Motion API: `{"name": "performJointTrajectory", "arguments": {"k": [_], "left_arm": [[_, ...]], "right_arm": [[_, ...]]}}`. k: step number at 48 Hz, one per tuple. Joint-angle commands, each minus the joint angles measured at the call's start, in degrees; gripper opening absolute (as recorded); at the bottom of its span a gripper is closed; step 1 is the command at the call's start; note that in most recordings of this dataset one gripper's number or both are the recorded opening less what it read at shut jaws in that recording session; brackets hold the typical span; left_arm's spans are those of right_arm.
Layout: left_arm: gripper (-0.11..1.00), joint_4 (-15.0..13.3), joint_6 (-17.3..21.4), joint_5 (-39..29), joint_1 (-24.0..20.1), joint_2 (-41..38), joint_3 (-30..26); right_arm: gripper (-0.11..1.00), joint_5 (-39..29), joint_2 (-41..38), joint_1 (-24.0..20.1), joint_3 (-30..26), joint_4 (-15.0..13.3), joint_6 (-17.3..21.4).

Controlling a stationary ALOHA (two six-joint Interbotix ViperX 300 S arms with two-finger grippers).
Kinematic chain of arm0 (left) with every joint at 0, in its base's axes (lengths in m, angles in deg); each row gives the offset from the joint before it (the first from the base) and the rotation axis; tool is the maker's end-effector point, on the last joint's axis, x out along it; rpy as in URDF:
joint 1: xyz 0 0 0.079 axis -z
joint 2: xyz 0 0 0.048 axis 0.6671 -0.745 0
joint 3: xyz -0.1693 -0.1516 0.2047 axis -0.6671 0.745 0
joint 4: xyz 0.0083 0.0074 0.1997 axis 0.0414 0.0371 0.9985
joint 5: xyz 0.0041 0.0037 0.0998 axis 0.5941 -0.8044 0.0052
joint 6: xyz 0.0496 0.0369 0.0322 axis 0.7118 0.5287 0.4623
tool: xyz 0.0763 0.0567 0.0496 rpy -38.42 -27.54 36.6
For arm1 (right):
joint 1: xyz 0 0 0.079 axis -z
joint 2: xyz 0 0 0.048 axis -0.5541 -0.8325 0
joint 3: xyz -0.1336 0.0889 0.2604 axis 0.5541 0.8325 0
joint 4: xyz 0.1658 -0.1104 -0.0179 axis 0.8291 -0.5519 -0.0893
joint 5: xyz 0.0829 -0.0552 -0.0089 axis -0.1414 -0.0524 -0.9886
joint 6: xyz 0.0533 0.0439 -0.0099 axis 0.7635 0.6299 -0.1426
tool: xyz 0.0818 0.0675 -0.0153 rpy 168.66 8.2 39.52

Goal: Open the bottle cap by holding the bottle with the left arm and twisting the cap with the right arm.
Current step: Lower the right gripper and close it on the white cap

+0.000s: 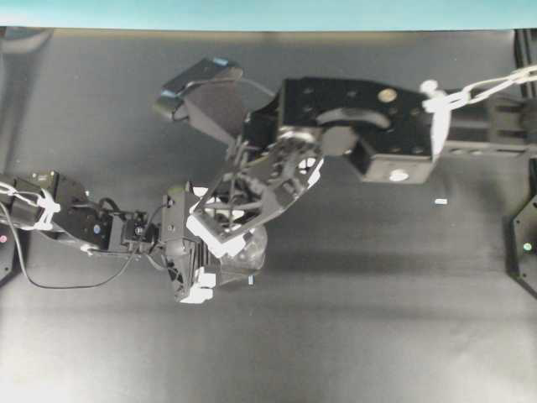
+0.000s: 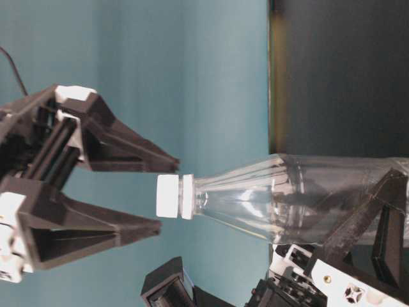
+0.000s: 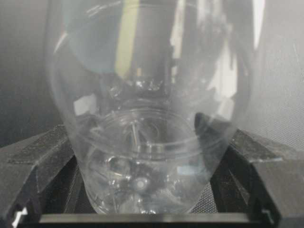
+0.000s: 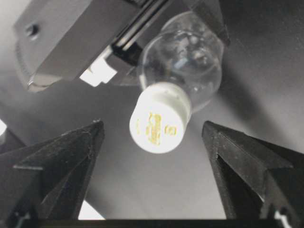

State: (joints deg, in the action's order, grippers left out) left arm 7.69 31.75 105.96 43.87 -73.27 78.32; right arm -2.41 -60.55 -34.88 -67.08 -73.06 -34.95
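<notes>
Dark matte desk (image 1: 377, 336) fills the overhead view, with a teal wall along its far edge. From the left, the left arm (image 1: 75, 222) reaches in, and its pincer (image 1: 220, 252) is clamped on the lower body of the bottle (image 2: 300, 204), which stands upright between the two fingers. Directly above it hangs the right arm (image 1: 369, 126), its pincer (image 2: 167, 195) pointing down with fingers (image 2: 121, 231) spread apart. The cap (image 4: 159, 118) sits between those fingertips, just beyond their tips, touching neither. A small white scrap (image 1: 440, 201) lies to the right.
</notes>
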Motion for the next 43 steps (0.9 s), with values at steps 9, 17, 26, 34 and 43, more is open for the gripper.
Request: {"name": "performJointTrajectory", "arguments": {"k": [9, 17, 26, 34, 43], "left_arm": [[0.83, 0.3, -0.2, 0.1, 0.1, 0.1, -0.4], [0.83, 0.3, -0.4, 0.0, 0.2, 0.2, -0.4], [0.83, 0.3, -0.4, 0.0, 0.2, 0.1, -0.4], [0.83, 0.3, -0.4, -0.1, 0.2, 0.2, -0.4], [0.83, 0.3, -0.3, -0.3, 0.1, 0.2, -0.3]], "right_arm": [[0.58, 0.3, -0.4, -0.4, -0.5, 0.2, -1.5], [0.39, -0.4, -0.6, -0.4, -1.1, 0.5, -1.8], [0.39, -0.5, -1.2, -0.2, -2.7, 0.6, -8.6], [0.39, -0.8, -2.3, -0.2, -5.0, 0.6, -25.0], [0.39, -8.3, -3.3, -0.2, -7.5, 0.6, -42.2]]}}
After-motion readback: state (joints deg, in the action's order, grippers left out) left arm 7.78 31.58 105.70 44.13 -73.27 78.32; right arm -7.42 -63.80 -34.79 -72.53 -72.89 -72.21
